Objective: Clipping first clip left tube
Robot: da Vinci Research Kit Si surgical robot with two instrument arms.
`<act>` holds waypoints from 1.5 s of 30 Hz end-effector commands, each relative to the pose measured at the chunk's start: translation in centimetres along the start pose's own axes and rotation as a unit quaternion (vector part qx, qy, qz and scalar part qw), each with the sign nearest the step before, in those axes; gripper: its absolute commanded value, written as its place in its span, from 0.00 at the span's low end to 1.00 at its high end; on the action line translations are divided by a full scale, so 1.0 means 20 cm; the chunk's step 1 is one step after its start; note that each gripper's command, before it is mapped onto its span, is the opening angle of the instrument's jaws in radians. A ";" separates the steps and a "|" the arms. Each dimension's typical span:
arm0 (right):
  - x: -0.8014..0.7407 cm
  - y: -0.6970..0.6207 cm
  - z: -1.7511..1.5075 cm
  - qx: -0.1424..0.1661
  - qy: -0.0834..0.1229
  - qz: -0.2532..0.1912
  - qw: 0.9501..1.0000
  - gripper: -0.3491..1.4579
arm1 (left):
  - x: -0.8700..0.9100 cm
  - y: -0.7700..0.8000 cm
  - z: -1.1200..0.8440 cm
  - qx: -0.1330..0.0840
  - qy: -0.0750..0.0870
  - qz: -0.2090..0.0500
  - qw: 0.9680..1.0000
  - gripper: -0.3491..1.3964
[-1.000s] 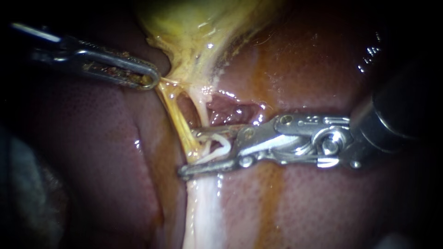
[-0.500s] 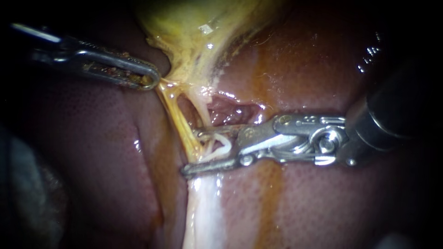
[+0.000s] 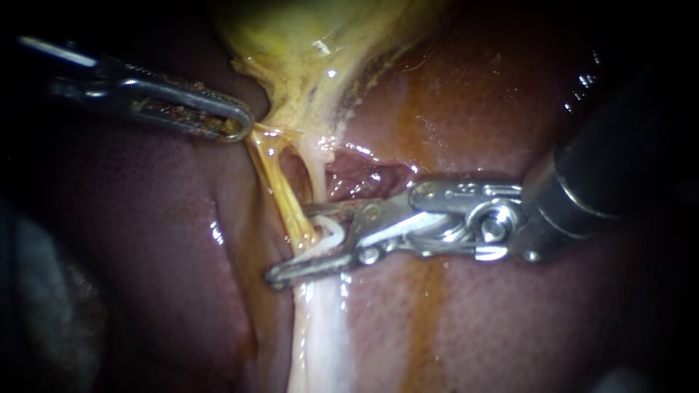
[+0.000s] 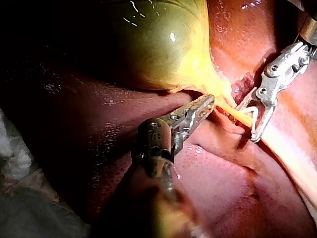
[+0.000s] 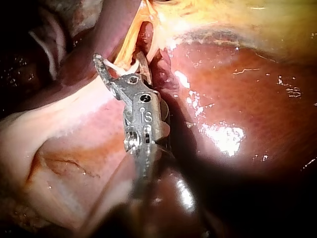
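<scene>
Though cropped endoscopically — gallbladder (image 4: 158,44) green wristward.

In the endoscope view the wet, dark red liver (image 3: 510,320) is the bed under everything, with the yellow-green gallbladder (image 3: 306,44) lying on it at 12 o'clock and a pale band of tissue (image 3: 320,342) running toward 6 o'clock.

Only marking seen: small engraved marks on the metal body of the right instrument (image 3: 289,244), behind its hinge, at about 3 o'clock from the centre of the endoscope view; not transcribed. No label, brand, number or sign can be read elsewhere in any view, except the letters 'IS' on that same metal body in the right wrist view
</scene>
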 end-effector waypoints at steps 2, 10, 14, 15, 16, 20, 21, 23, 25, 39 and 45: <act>0.000 0.001 0.002 0.002 0.001 -0.002 1.000 0.46 | 0.000 0.000 0.000 0.000 0.000 0.000 1.000 0.00; 0.001 0.002 0.009 0.006 0.005 -0.004 1.000 0.46 | 0.000 0.000 0.000 0.000 0.000 0.000 1.000 0.00; 0.001 0.002 0.011 0.013 0.006 -0.006 1.000 0.46 | 0.000 0.000 0.000 0.000 0.000 0.000 1.000 0.00; 0.001 0.002 0.011 0.015 0.007 -0.007 1.000 0.46 | 0.000 0.000 0.000 0.000 0.000 0.000 1.000 0.00; 0.001 0.001 0.011 0.017 0.008 -0.008 1.000 0.46 | 0.000 0.000 0.000 0.000 0.000 0.000 1.000 0.00; 0.002 -0.005 0.012 0.029 0.012 -0.011 0.999 0.46 | 0.000 0.000 0.000 0.000 0.000 0.000 1.000 0.00; 0.003 -0.006 0.012 0.032 0.014 -0.012 0.999 0.46 | 0.000 0.000 0.000 0.000 0.000 0.000 1.000 0.00; 0.004 -0.011 0.012 0.046 0.020 -0.015 0.999 0.46 | 0.000 0.000 0.000 0.000 0.000 0.000 1.000 0.00; 0.005 -0.015 0.013 0.057 0.025 -0.017 0.998 0.46 | 0.000 0.000 0.000 0.000 0.000 0.000 1.000 0.00; 0.017 -0.032 0.012 0.099 0.048 -0.021 0.994 0.45 | 0.000 -0.002 0.001 0.000 0.000 0.000 1.000 0.00; 0.017 -0.032 0.011 0.099 0.048 -0.021 0.994 0.45 | 0.000 -0.002 0.001 0.000 0.000 0.000 1.000 0.00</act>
